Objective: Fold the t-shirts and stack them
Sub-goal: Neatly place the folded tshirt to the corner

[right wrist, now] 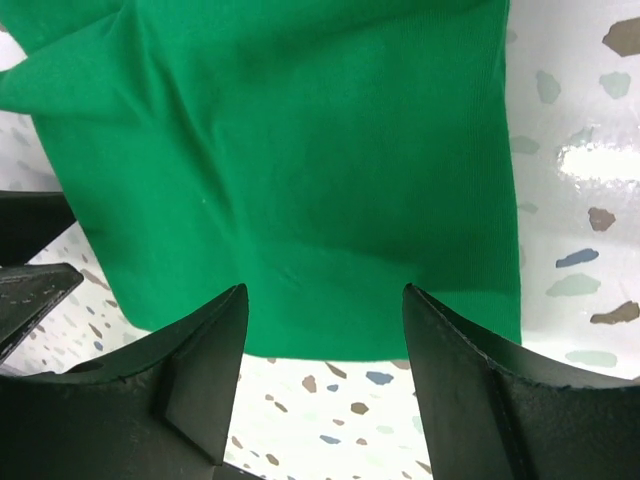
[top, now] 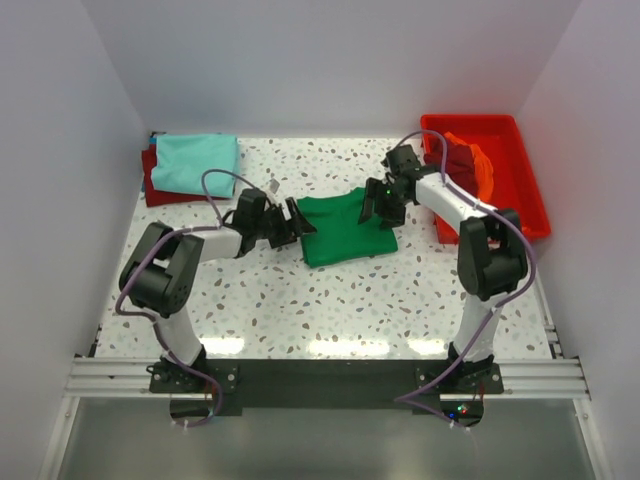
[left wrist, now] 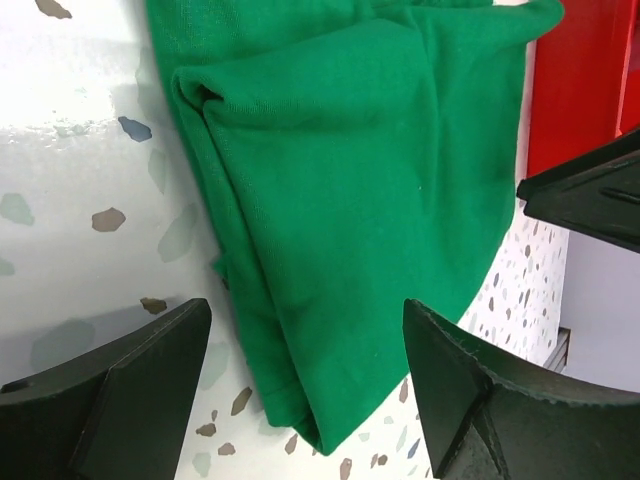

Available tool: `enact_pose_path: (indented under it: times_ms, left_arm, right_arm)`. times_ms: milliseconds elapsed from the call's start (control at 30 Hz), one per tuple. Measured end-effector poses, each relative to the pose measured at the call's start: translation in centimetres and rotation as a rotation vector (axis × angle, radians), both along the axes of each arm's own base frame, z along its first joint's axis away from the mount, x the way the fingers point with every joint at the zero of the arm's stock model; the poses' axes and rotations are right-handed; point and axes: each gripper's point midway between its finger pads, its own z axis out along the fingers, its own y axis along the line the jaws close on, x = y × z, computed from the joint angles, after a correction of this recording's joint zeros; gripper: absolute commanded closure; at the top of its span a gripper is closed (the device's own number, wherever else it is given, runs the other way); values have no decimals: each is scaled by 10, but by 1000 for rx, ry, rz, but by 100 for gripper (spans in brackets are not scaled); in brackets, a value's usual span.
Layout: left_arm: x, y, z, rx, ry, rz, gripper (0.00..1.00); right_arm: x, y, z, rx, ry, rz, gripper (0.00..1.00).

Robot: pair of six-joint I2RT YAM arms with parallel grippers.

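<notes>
The green t-shirt [top: 345, 228] lies in the middle of the counter [top: 300, 310], folded into a thick, lumpy square. It is soft, light and floppy. It will bend and sag when lifted, and its layers may slide apart. So I think it is best to pinch a folded edge or a corner, with all the layers together, one pincer on each side.

The left pincer [top: 297, 222] sits at the shirt's left edge, its fingers wide apart and holding nothing. The right pincer [top: 382, 205] hangs over the far right edge, its fingers apart too, with nothing in them.

A teal t-shirt [top: 196, 160] lies folded on a dark red shirt [top: 150, 185] in the far left corner. An orange shirt [top: 475, 155] is in the red tray [top: 530, 200] on the right.
</notes>
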Motion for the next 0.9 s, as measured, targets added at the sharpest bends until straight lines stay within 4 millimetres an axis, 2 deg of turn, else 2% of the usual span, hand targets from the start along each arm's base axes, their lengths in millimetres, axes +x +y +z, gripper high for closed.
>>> enact_pose_path:
  times_ms: [100, 233, 400, 667, 733, 833, 867, 900]
  left_arm:
    - [1, -2, -7, -4, 7, -6, 17]
    - [4, -5, -7, -11, 0, -8, 16]
    - [9, -9, -8, -16, -17, -4, 16]
    - [20, -39, -8, -36, -62, -21, 19]
    - [21, -50, -9, -43, -67, -30, 24]
    - [22, -63, -14, -43, -67, -40, 48]
    - [21, -65, -17, -36, -60, -41, 62]
    - [21, -66, -20, -26, -52, -38, 69]
  right_arm:
    - [2, 1, -7, -2, 6, 0, 34]
    - [-1, 0, -20, -9, 32, 1, 34]
    - [-3, -1, -24, -12, 42, 1, 34]
    - [-2, 0, -24, -8, 40, 2, 34]
    - [-3, 0, -24, -8, 40, 3, 34]
    - [-4, 0, -26, -7, 44, 3, 35]
    - [-5, 0, -27, -7, 47, 3, 35]
    - [-6, 0, -28, -8, 50, 4, 35]
